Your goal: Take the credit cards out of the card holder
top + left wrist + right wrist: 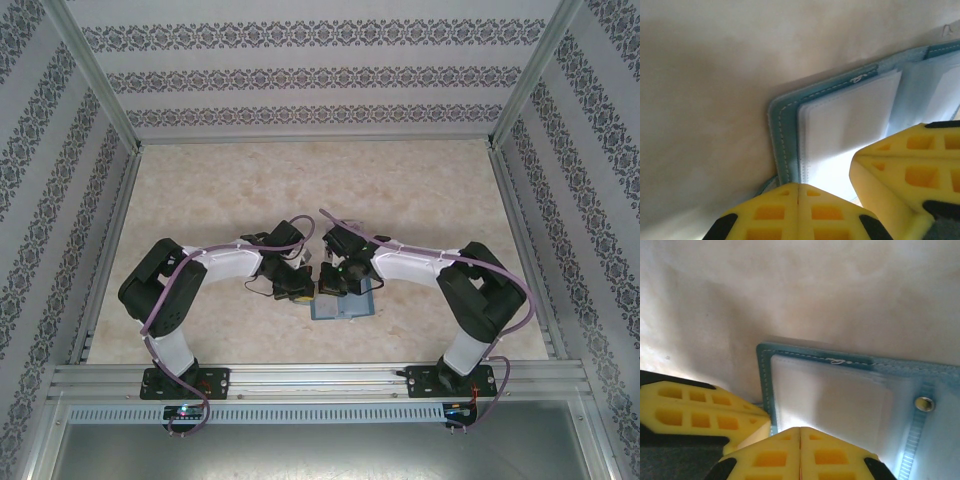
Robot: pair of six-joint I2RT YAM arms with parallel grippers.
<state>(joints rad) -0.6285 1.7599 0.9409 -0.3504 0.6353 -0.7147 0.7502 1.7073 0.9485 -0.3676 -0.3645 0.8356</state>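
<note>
The card holder [345,308] lies open on the table between the two arms, teal-edged with pale pocket faces [840,115] and a metal snap [925,403]. My left gripper [798,186] is shut, its yellow tips meeting right at the holder's left stitched edge [782,140]. My right gripper [800,430] is just opening, tips down on the inner pocket panel [840,395] just beside the left one. In the top view the left gripper [305,288] and right gripper [335,283] nearly touch. The credit cards are hidden; the pocket faces look washed out.
The beige tabletop [320,190] stretches open behind and to both sides of the holder. Patterned walls [320,75] enclose the table. An aluminium rail [320,378] runs along the near edge by the arm bases.
</note>
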